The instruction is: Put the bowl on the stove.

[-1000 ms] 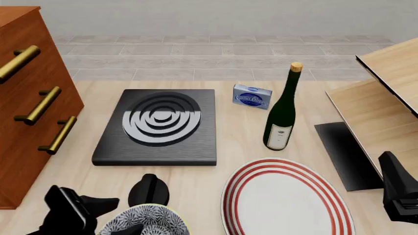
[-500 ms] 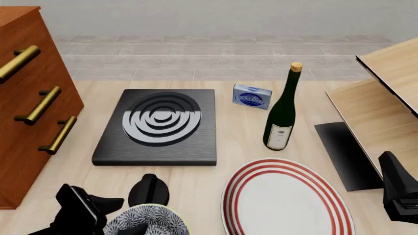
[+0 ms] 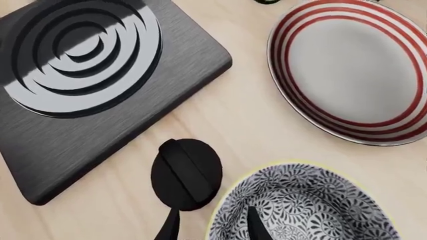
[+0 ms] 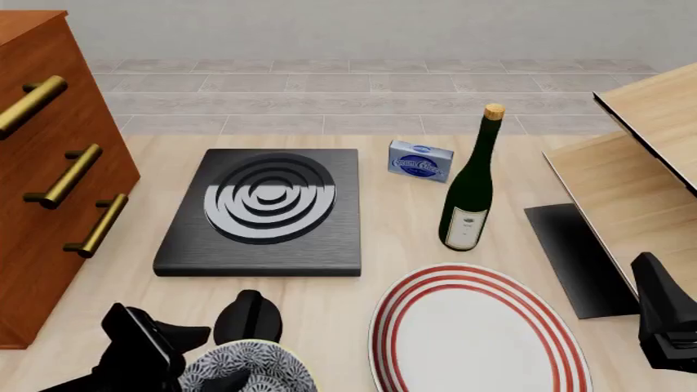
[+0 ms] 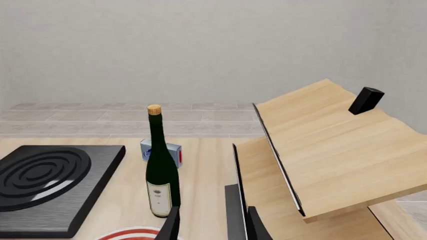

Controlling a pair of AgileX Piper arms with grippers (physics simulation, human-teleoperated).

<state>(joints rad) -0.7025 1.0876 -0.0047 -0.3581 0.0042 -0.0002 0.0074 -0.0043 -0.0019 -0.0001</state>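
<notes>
Near-left on the table, the left gripper (image 4: 224, 377) sits over the bowl (image 4: 248, 371), fingers (image 3: 255, 226) straddling its near-left rim w/ a gap between them; one finger is inside the bowl, the other outside, but can't tell whether they're actually pinching the wall. Bowl itself: round, deep, white w/ dense dark floral pattern in & out, pale yellowish rim, upright on the tabletop, partly cut off by the near edge of the front view. It's just near of a small black knob (image 4: 248, 318), and the stove (image 4: 264, 211) lies farther back, apart from the bowl. Right gripper (image 5: 207, 226) hangs at the near-right, fingers apart, holding nothing. Count: 1 bowl, 1 stove w/ 1 ringed burner, 1 knob, 1 red-ringed plate (image 4: 479, 331) right of the bowl, 1 green wine bottle (image 4: 471, 185) standing upright, 1 small blue box (image 4: 420, 160) far of it, 1 wooden drawer unit (image 4: 55, 163) at left w/ 3 brass handles showing.
</notes>
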